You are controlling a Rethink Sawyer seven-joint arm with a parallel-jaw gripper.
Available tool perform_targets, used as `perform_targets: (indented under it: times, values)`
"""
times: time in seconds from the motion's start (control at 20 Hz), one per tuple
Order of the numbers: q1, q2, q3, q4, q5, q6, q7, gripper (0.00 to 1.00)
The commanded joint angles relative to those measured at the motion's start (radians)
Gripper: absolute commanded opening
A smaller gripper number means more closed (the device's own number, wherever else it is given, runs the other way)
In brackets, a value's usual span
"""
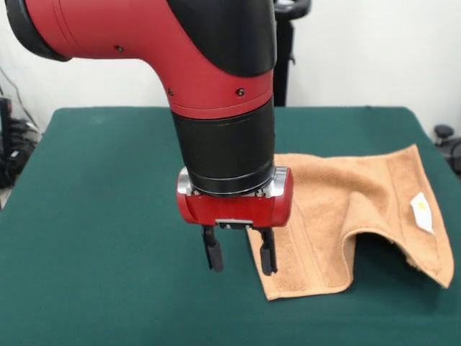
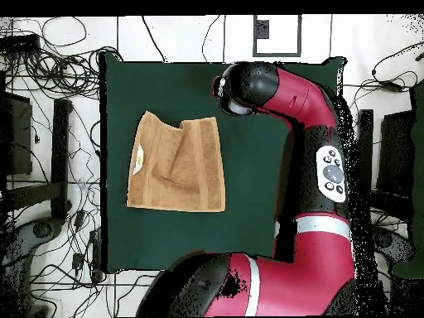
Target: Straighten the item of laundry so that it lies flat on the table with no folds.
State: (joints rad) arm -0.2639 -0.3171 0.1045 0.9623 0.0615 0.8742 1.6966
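The orange-tan towel [image 1: 338, 209] lies on the right half of the green table [image 1: 101, 216]. It is creased: one flap runs toward the near edge, and the right part with the white label [image 1: 421, 210] is lifted in a fold, leaving a notch between them. My gripper [image 1: 241, 268] hangs from the red wrist with its fingers pointing down, open and empty. One finger [image 1: 268, 259] is at the towel's left edge. In the overhead view the towel [image 2: 178, 166] shows a raised fold in its middle, and the arm's head [image 2: 244, 87] hides the gripper.
A black stand [image 1: 282, 50] rises behind the table's far edge. Cables [image 2: 58, 58] lie on the floor beside the table. The arm's body [image 2: 315, 207] spans the table's side opposite the towel in the overhead view.
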Motion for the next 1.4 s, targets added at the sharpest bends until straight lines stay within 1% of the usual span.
perform_targets:
  times: [0.05,0.55,1.0,1.4]
  values:
    - [0.006,0.057,0.15,0.16,0.0,-0.014,-0.066,1.0]
    - [-0.011,0.071,0.199,0.16,-0.006,0.026,-0.101,1.0]
    - [-0.018,0.066,0.211,0.174,-0.028,0.028,-0.094,1.0]
    - [-0.017,0.064,0.2,0.175,-0.056,0.043,-0.106,1.0]
